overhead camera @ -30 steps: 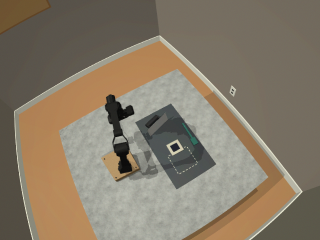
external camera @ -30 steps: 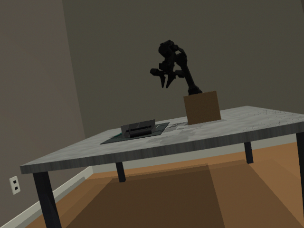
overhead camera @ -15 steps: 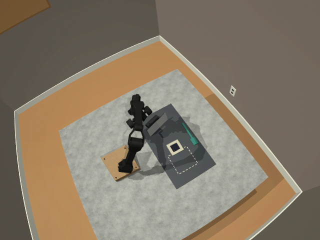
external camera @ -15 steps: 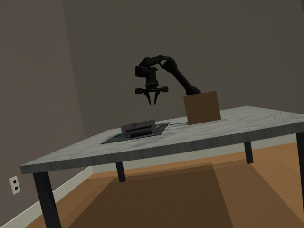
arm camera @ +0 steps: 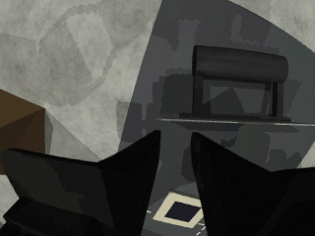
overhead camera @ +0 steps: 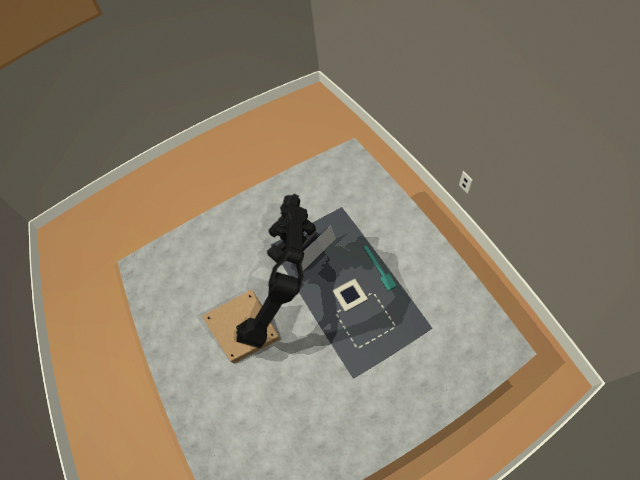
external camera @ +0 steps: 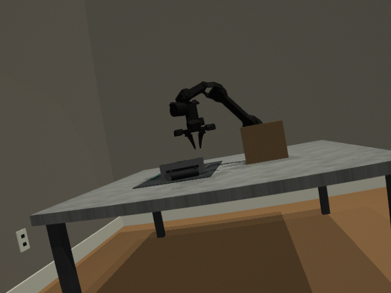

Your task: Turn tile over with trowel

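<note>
The tile [overhead camera: 350, 295] [arm camera: 180, 211] is cream with a dark square mark facing up. It lies on the dark mat [overhead camera: 392, 330] [external camera: 211, 165] [arm camera: 171, 39], just outside the near corner of the dashed outline [overhead camera: 375, 336]. The teal spatula [overhead camera: 379, 269] lies flat on the mat beside the tile. My gripper [external camera: 197, 146] [arm camera: 175, 138] hangs well above the mat's other end, fingers pointing down with a narrow gap and nothing between them.
The small grey trowel with a dark bar [overhead camera: 323, 240] [external camera: 181, 168] [arm camera: 239, 66] handle sits on the mat below the gripper. The arm rises from a brown wooden block [overhead camera: 230, 322] [external camera: 263, 141] [arm camera: 16, 125] on the grey table.
</note>
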### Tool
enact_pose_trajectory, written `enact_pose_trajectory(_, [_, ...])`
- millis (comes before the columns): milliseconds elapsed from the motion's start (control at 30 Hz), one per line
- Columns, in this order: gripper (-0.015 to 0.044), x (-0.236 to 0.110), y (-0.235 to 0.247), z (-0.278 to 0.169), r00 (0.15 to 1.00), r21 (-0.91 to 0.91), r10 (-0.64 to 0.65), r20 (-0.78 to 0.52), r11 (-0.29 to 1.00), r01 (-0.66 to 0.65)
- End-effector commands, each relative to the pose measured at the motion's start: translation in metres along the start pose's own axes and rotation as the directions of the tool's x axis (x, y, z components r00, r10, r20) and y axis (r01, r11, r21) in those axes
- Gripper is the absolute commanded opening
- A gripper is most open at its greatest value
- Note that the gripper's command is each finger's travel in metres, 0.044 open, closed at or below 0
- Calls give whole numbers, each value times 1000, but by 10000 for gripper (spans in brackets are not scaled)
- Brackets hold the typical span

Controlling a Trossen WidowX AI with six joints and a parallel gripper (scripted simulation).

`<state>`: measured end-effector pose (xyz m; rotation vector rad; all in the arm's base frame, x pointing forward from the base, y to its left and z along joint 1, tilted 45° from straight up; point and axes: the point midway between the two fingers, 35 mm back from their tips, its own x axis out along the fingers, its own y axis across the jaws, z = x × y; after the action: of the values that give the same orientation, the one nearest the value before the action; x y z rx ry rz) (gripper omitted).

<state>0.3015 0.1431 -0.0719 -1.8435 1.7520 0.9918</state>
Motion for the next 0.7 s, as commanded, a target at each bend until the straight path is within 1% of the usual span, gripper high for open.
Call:
enact_pose_trajectory(0, [100, 0, 0, 0, 1000, 0, 0, 0, 1000, 0])
enact_pose_trajectory(667, [100, 27, -10, 5, 1000, -15, -1, -7, 1000, 1])
